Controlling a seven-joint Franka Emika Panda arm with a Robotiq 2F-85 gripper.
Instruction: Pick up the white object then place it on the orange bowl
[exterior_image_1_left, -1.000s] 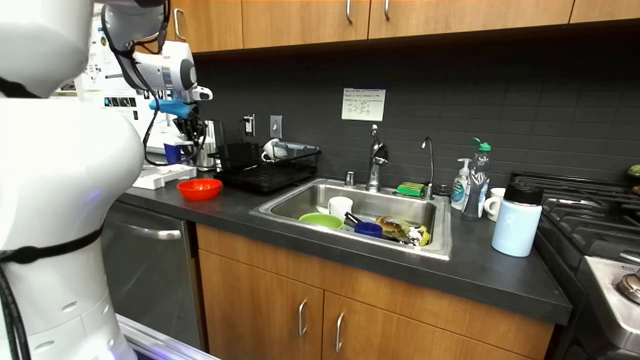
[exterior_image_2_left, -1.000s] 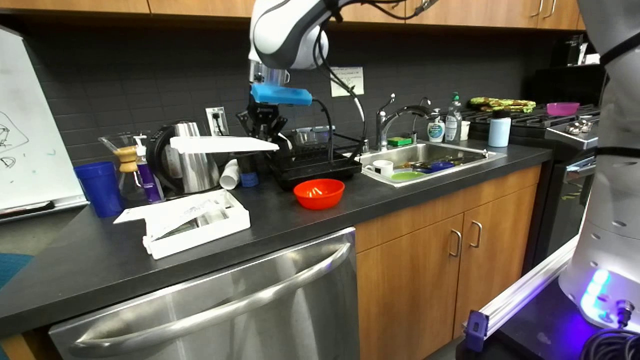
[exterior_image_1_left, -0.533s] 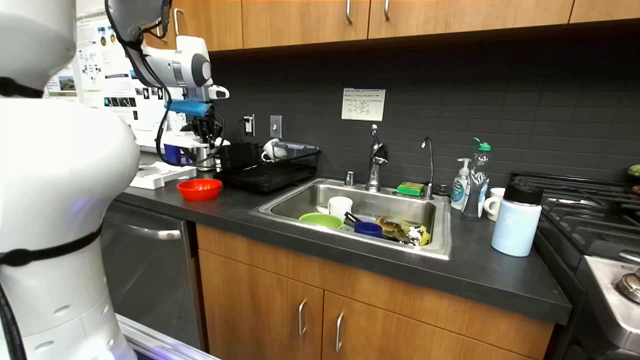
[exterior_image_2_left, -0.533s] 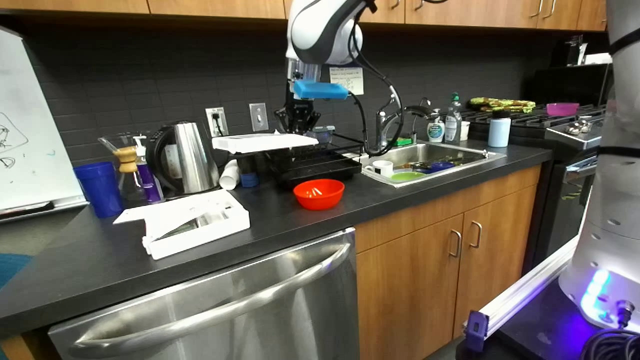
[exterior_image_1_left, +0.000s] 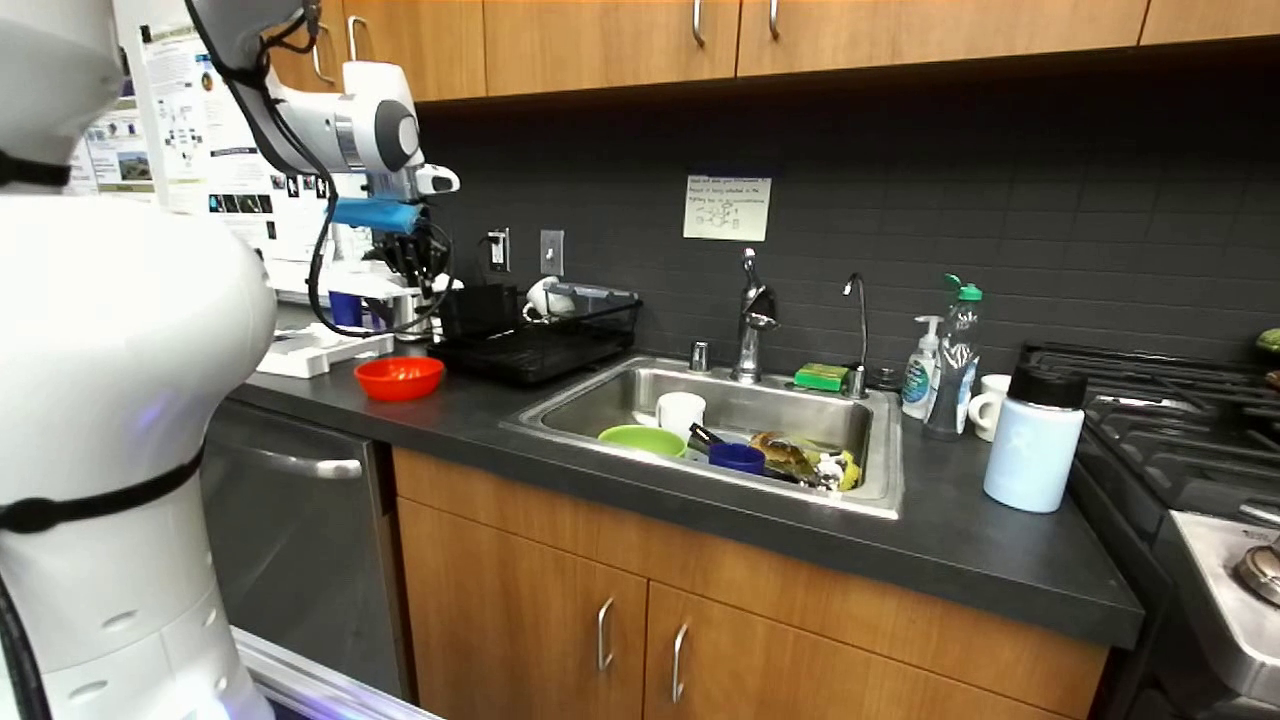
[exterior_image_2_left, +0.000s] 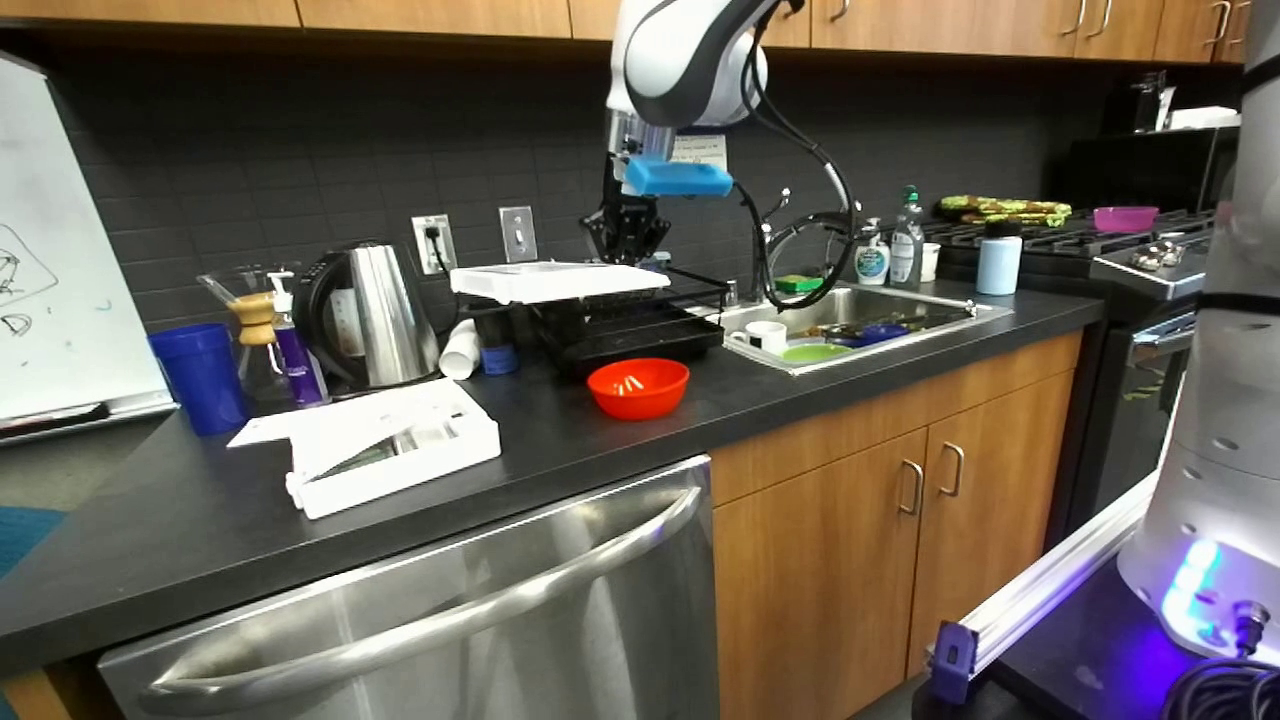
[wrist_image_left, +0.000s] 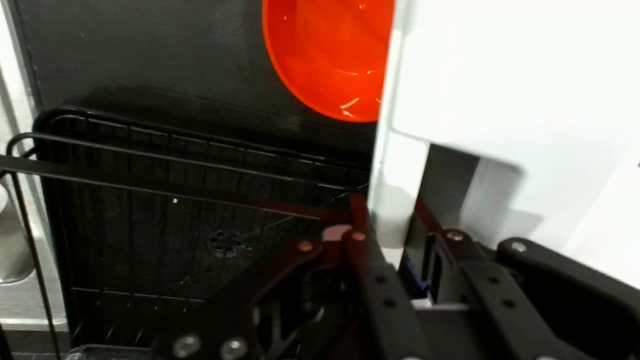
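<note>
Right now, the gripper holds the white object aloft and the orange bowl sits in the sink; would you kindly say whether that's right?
Not in the sink: the orange bowl sits on the counter, as both exterior views show; the gripper does hold the white object aloft.

The bowl (exterior_image_2_left: 638, 404) sits on the counter (exterior_image_2_left: 540, 420), before the dish rack (exterior_image_2_left: 620, 342).

Illegible handwriting on the wall note (exterior_image_1_left: 727, 209), illegible print on the posters (exterior_image_1_left: 178, 150) and the soap bottle (exterior_image_2_left: 872, 262).

The dark tabletop (exterior_image_2_left: 555, 430) carries the orange bowl (exterior_image_2_left: 638, 403), dish rack (exterior_image_2_left: 640, 344), white box (exterior_image_2_left: 400, 479), steel kettle (exterior_image_2_left: 392, 325) and blue cup (exterior_image_2_left: 202, 382)
</note>
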